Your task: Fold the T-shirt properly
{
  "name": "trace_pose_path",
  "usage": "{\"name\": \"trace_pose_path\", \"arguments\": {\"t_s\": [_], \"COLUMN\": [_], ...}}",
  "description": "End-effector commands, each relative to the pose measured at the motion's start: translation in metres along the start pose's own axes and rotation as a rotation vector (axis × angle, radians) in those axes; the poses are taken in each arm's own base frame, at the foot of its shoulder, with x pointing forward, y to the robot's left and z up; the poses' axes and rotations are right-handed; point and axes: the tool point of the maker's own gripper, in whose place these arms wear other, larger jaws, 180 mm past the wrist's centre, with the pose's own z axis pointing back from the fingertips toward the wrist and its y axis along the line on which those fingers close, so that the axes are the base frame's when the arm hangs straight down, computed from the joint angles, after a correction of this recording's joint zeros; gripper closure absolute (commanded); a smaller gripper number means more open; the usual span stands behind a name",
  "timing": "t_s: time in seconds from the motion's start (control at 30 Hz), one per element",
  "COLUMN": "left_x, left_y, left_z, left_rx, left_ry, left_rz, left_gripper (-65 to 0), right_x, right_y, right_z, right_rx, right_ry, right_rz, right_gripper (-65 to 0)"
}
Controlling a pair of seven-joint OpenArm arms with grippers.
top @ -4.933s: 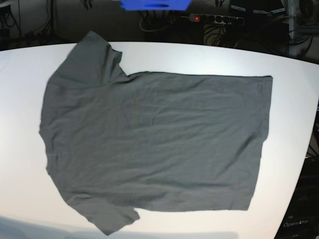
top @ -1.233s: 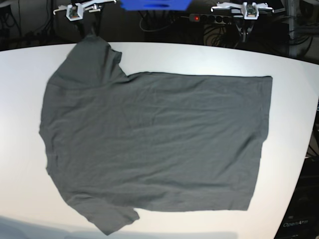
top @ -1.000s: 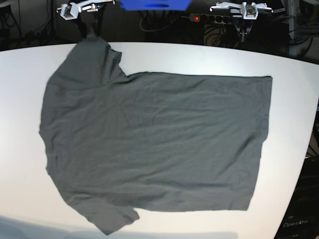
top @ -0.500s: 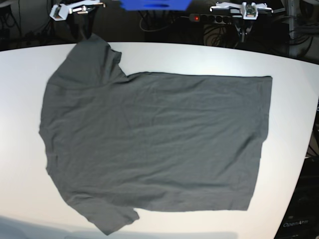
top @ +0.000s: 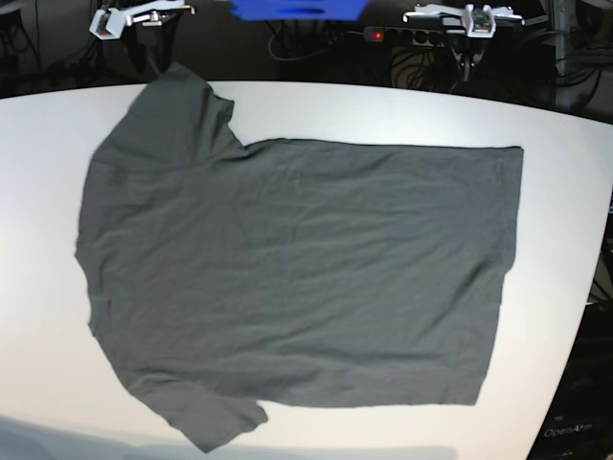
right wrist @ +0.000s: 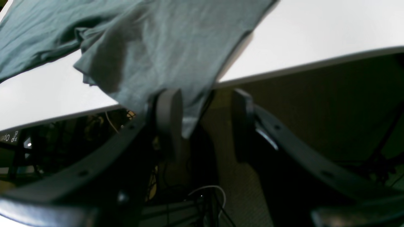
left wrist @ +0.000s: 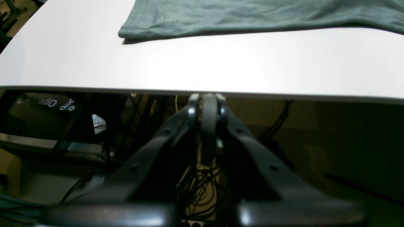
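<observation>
My left hand (left wrist: 206, 104) is clenched tight on nothing, its two dark fingers (left wrist: 189, 110) pressed together out past the near rim of the tabletop (left wrist: 202, 63) and well above its height, touching neither the rim nor the cloth. My right hand (right wrist: 205, 119) is partly spread, also well above the tabletop's height, at its rim; a sleeve of the T-shirt (right wrist: 151, 56) droops over that rim and hangs beneath the fingers, touching neither. The jaws have not pinched the fabric.

Past the rim, the tabletop is white, smooth and glossy, with a gently curved edge. Beyond my left hand a wide bare band of it lies before the T-shirt's long side edge and square corner. In the base view the T-shirt (top: 297, 278) is spread flat across the middle of the tabletop, hem toward my left side, sleeves toward my right, with bare white margins all round except where that one sleeve reaches the rim. The cloth is dark grey, soft and matte, crossed by shallow wrinkles.
</observation>
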Motion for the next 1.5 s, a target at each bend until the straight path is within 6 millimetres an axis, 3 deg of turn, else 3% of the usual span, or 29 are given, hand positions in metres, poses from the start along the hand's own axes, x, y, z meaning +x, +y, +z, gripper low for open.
{"name": "trace_pose_path", "arguments": {"t_s": [0.0,0.23,0.4,0.53,0.7,0.97,1.17,1.47], "left_x": [0.006,0.007,0.007,0.007,0.007,0.007,0.007,0.007], "left_y": [0.007,0.013,0.014,0.014,0.014,0.014,0.014,0.014], "left_z": [0.004,0.004,0.004,0.004,0.004,0.004,0.004,0.004], "left_rx": [0.015,0.031,0.033,0.033,0.033,0.033,0.034,0.035], "left_ry": [-0.026,-0.028,-0.028,-0.028,-0.028,-0.028,-0.028,-0.028], "left_rz": [-0.014,-0.021,-0.022,-0.022,-0.022,-0.022,-0.023,-0.024], "left_gripper": [-1.1,-1.1,-1.1,-1.1,-1.1,-1.1,-1.1,-1.1], "right_x": [0.006,-0.002,0.001,0.002,-0.003,-0.012,-0.021,-0.023], "right_y": [0.002,0.021,0.022,0.022,0.016,0.011,0.002,-0.003], "right_z": [0.004,0.001,-0.004,-0.005,-0.003,0.001,-0.011,-0.012], "right_rx": [0.012,0.062,0.067,0.068,0.053,0.037,0.026,0.026], "right_ry": [-0.025,-0.007,-0.020,-0.021,-0.011,0.009,0.026,0.034], "right_rz": [-0.007,-0.030,-0.030,-0.028,-0.028,-0.034,-0.030,-0.021], "right_gripper": [-26.1,-26.1,-26.3,-27.4,-35.0,-35.0,-35.0,-35.3]}}
